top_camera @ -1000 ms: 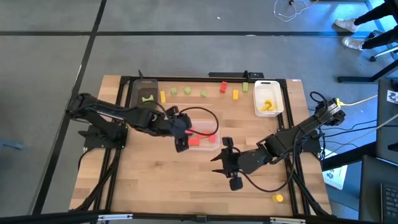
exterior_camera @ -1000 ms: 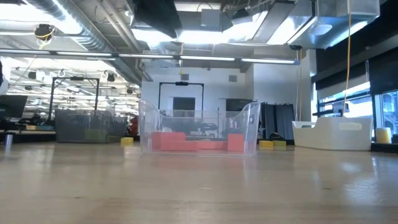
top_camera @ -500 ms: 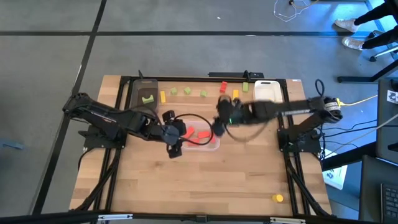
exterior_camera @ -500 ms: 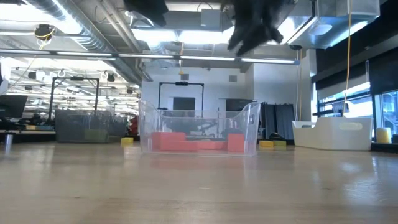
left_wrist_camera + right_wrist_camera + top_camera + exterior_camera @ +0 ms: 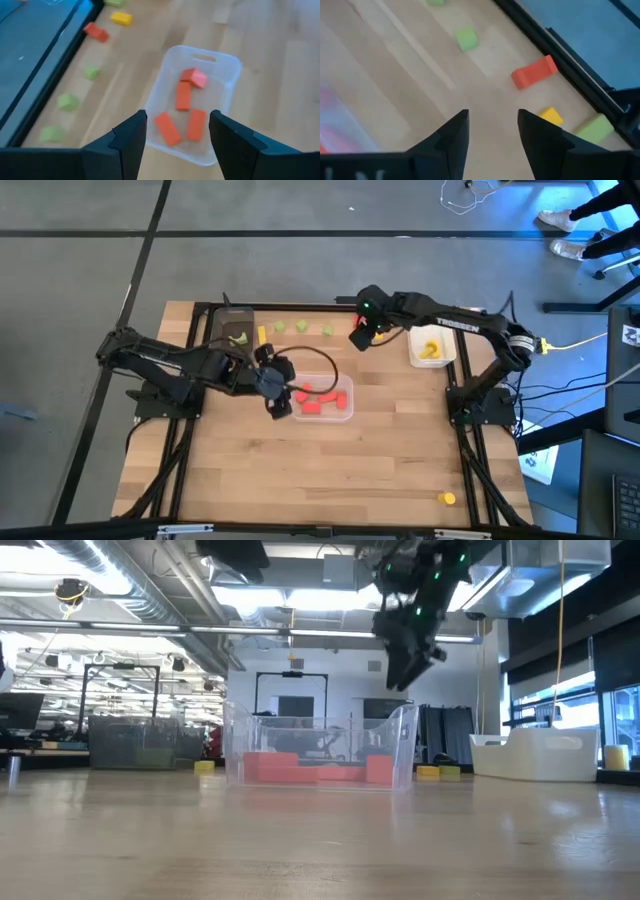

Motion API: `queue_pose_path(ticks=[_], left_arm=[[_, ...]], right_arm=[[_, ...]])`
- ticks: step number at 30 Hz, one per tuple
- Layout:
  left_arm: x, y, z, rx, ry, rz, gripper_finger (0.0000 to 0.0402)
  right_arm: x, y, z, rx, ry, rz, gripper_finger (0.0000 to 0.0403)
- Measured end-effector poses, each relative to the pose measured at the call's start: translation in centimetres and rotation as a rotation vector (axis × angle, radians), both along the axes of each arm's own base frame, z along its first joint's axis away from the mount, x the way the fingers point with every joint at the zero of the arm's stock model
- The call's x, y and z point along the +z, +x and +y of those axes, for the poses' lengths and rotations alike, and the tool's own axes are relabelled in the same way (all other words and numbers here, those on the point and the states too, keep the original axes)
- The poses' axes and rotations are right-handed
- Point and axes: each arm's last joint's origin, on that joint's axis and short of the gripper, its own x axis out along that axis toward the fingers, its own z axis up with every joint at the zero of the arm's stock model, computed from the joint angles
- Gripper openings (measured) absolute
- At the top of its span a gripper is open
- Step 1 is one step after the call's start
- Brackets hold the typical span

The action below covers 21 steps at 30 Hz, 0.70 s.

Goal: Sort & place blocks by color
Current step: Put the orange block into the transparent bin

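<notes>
At nine o'clock of the clear tray hangs the left gripper, fingers spread and empty; four red blocks already lie in that tray. Green blocks line the table's twelve-o'clock edge, with a green one in the dark grey tray at eleven. Toward one o'clock the right gripper hovers with fingers parted, holding nothing, over a loose red block; it looks light, rigid and smooth, best pinched across its two long flat faces.
</notes>
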Motion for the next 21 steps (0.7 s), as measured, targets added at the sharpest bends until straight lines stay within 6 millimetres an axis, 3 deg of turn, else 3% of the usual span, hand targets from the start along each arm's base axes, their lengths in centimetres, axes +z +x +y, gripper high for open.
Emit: queue_pose_path(ticks=[10, 21], left_arm=[[-0.3, 0.0, 2.5, 0.048, 0.040, 0.069, 0.0202], [-0.7, -0.5, 3.4, 0.064, 0.062, 0.150, 0.0202]], right_arm=[[-6.0, 2.0, -3.8, 0.251, 0.030, 0.111, 0.0170], [-9.8, 2.0, -8.0, 0.207, -0.005, 0.117, 0.0170]])
